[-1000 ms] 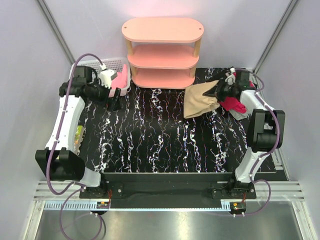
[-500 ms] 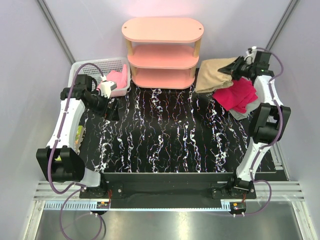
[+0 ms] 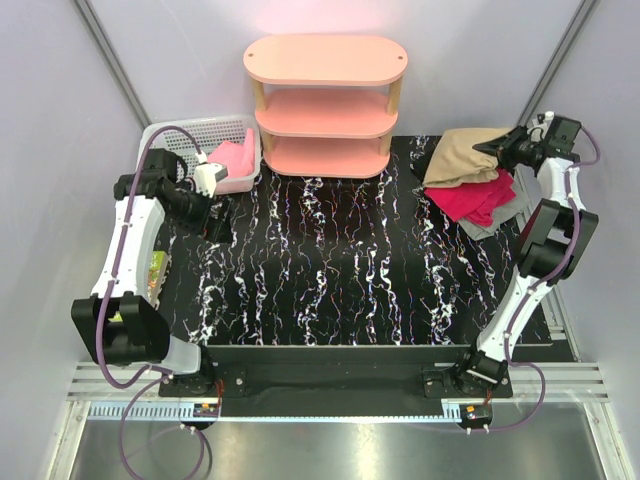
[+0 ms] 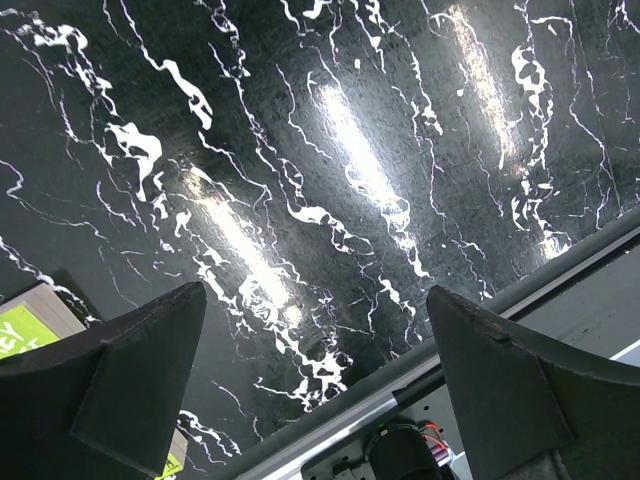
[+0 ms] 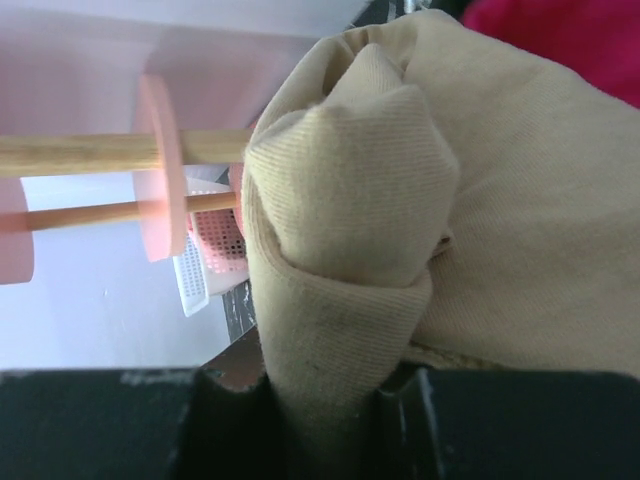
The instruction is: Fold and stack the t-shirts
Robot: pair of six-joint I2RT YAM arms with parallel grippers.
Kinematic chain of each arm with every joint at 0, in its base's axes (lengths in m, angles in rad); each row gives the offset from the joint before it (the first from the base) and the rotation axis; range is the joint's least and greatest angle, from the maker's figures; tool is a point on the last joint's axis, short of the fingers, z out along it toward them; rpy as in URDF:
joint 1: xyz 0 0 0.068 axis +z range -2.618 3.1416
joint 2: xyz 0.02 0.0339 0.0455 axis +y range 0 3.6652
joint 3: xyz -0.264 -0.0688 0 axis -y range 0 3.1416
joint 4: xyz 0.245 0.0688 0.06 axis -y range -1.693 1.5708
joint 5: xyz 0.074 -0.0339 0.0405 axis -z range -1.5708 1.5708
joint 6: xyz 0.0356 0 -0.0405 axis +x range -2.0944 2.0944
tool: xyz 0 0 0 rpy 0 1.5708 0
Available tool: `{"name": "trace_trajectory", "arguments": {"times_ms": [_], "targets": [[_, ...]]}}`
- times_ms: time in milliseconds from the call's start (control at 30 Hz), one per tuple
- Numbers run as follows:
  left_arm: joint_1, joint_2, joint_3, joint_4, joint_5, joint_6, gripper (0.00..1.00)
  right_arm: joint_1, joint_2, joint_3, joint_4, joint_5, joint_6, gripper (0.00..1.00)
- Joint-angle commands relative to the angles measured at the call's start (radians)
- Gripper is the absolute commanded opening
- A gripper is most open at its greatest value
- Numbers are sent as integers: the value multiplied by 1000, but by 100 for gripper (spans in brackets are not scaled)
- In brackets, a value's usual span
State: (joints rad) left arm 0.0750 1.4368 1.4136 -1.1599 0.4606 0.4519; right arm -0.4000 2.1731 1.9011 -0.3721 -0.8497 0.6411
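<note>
From above, we see the right pincer (image 3: 497, 150) nipped shut on a fold of the tan t-shirt (image 3: 460, 158), at the far right corner of the table (image 3: 330, 270). The tan cloth lies bunched on top of the magenta-red t-shirt (image 3: 475, 198), and a grey t-shirt (image 3: 497, 222) shows from beneath that one's near edge. Just to the left of this heap stands the pink shelf (image 3: 325, 60), close to the tan cloth. The left pincer (image 3: 220, 213) hangs over the far left of the table with nothing in it, just beside the white mesh basket (image 3: 180, 133), in which a light pink t-shirt (image 3: 233, 158) lies.

At the left wrist, we find the left pincer (image 4: 312, 300) with its fingers spread wide and holding nothing, above bare marbled table (image 4: 330, 150). A green label (image 4: 25, 325) shows at the left edge.

At the right wrist, the right pincer (image 5: 320, 385) clamps a thick fold of the tan t-shirt (image 5: 400, 200), which fills most of the view. The magenta-red t-shirt (image 5: 560, 40) shows at the top right corner, and the pink shelf (image 5: 160, 170) and the white mesh basket (image 5: 195, 275) lie behind.
</note>
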Motion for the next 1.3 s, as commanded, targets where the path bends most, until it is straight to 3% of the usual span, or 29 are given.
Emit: {"name": "trace_trajectory", "arguments": {"times_ms": [0, 133, 233, 333, 433, 467, 533, 867, 933, 1000, 1067, 1100, 1133, 1267], "targets": [[6, 1, 64, -9, 19, 18, 99, -11, 8, -45, 13, -42, 11, 0], [8, -6, 56, -11, 27, 19, 99, -26, 22, -83, -39, 90, -21, 0], [14, -13, 44, -9, 29, 31, 99, -30, 25, -60, -196, 256, -78, 1], [26, -15, 44, -11, 33, 42, 99, -30, 36, -5, -340, 383, -115, 34], [40, -15, 48, -12, 44, 51, 99, -30, 68, 85, -491, 535, -132, 50], [45, -15, 50, -14, 49, 57, 99, -31, 71, 110, -513, 601, -133, 78], [51, -16, 51, -20, 52, 62, 99, -33, 65, 125, -563, 665, -130, 99], [82, -33, 16, -24, 75, 88, 99, -33, -153, 190, -603, 882, -77, 100], [82, -33, 13, -26, 79, 88, 99, -31, -186, 223, -602, 858, -70, 100], [83, -30, 16, -26, 84, 85, 99, -30, -190, 260, -617, 795, -64, 100], [82, -30, 19, -24, 85, 82, 99, -30, -177, 303, -607, 623, -54, 100], [83, -29, 21, -26, 87, 82, 99, -30, -170, 305, -549, 545, -26, 100], [82, -27, 22, -26, 89, 77, 99, -25, -153, 279, -497, 367, -5, 100], [82, -24, 22, -27, 92, 68, 99, 12, -44, 269, -283, 124, 97, 100]]}}
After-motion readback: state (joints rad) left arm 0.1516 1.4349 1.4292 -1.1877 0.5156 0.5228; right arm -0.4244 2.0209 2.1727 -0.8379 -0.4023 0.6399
